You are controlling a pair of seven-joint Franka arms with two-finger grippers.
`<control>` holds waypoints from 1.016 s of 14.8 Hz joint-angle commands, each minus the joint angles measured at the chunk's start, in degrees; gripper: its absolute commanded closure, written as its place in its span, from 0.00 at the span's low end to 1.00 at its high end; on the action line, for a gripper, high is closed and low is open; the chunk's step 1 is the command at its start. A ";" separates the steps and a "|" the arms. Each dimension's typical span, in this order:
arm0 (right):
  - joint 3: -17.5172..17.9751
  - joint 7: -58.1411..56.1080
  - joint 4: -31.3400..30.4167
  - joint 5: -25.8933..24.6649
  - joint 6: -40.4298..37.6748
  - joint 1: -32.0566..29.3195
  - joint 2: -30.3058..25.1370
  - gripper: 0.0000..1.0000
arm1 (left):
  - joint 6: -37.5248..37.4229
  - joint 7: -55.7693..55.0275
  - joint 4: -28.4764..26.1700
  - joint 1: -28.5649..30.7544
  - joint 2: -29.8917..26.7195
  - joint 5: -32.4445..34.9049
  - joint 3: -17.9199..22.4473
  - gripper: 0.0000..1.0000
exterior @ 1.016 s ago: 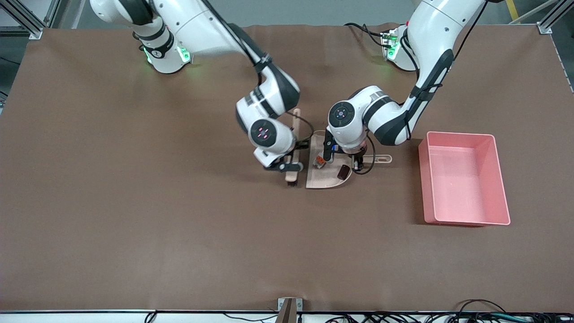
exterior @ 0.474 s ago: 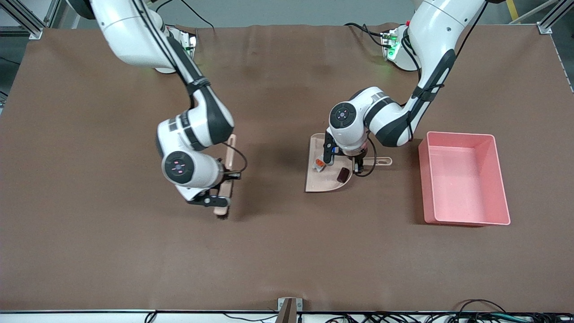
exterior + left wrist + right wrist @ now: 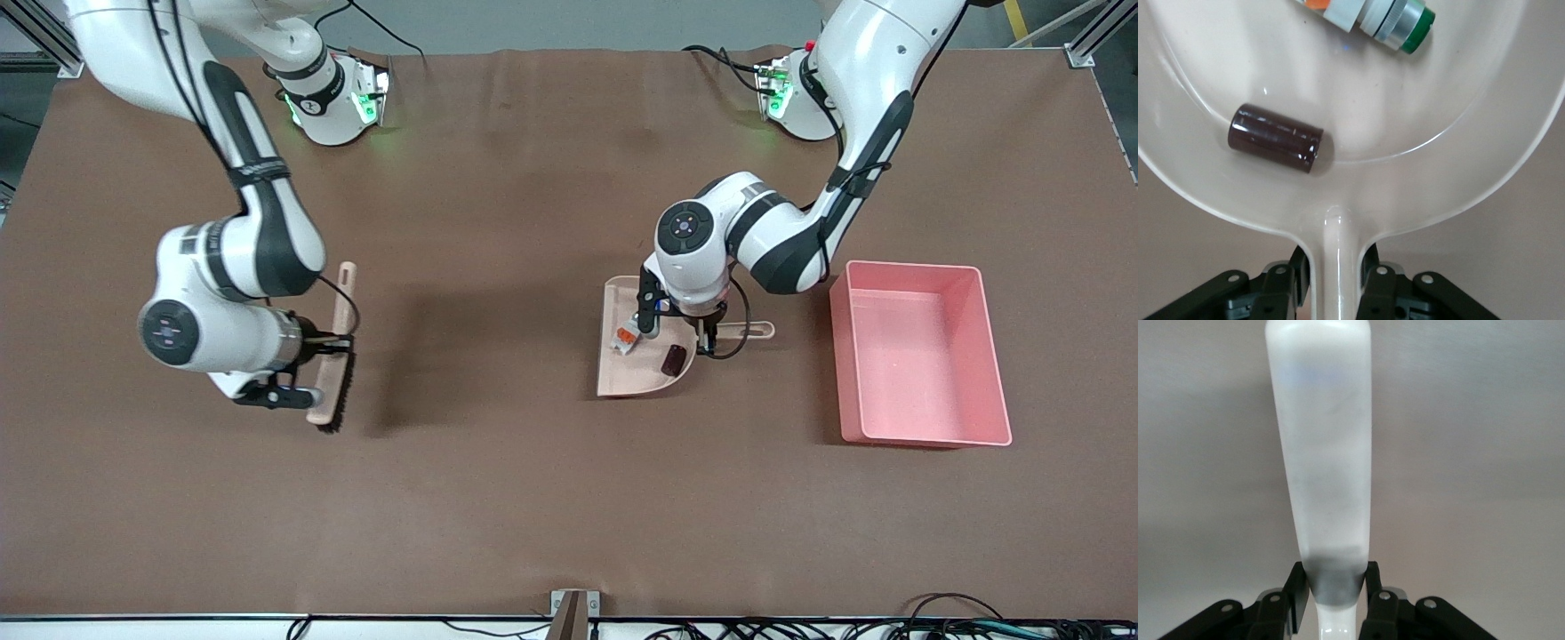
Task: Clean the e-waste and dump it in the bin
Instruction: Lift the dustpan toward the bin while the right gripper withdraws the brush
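Left end effector point(image 3: 702, 333): clenched on the handle of the dustpan point(image 3: 636, 351), near the middle of the bench point(image 3: 533, 498); in the left wrist view its fingers point(image 3: 1373, 283) press the handle from both sides.
Dustpan: beige, with its wide mouth pointing to about 9 o'clock in the front view, toward the right arm's end of the bench, and its handle pointing to 3 o'clock, toward the bin point(image 3: 920, 356). Whether it rests on the bench or is raised cannot be told.
Grey-white part point(image 3: 627, 336): lies in the dustpan, with orange and green bits showing in the left wrist view point(image 3: 1371, 13).
Dark stub point(image 3: 673, 359): a maroon-black cylinder on its side in the dustpan, close to the handle and nearer the front camera than the grey-white part; the two pieces are apart point(image 3: 1275, 138).
Bin: a pink tub with tall sides standing on the bench toward the left arm's end, at about 3 o'clock from the dustpan and apart from it.
Right end effector point(image 3: 316, 369): grasping the brush point(image 3: 336, 351) partway along its beige body, over the right arm's end of the bench, well apart from the dustpan.
Brush: runs roughly from 12 to 6 o'clock in the front view, with dark bristles on the side that faces the dustpan; the right wrist view shows its pale handle point(image 3: 1321, 453) reaching away from the fingers point(image 3: 1295, 593).
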 commanded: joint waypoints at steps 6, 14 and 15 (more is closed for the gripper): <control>1.50 -15.58 -13.91 -3.20 15.25 -11.77 -3.18 0.98 | -2.20 5.21 -1.25 12.28 -8.57 -4.40 -1.15 1.00; 1.50 -15.68 -13.58 -3.12 16.95 -13.35 2.27 0.96 | -3.00 19.07 -1.77 28.37 -13.49 -6.43 -1.15 1.00; 1.50 -15.68 -13.22 -3.12 16.95 -13.35 3.06 0.92 | -3.00 21.71 -1.77 30.13 -13.76 -6.43 -1.15 1.00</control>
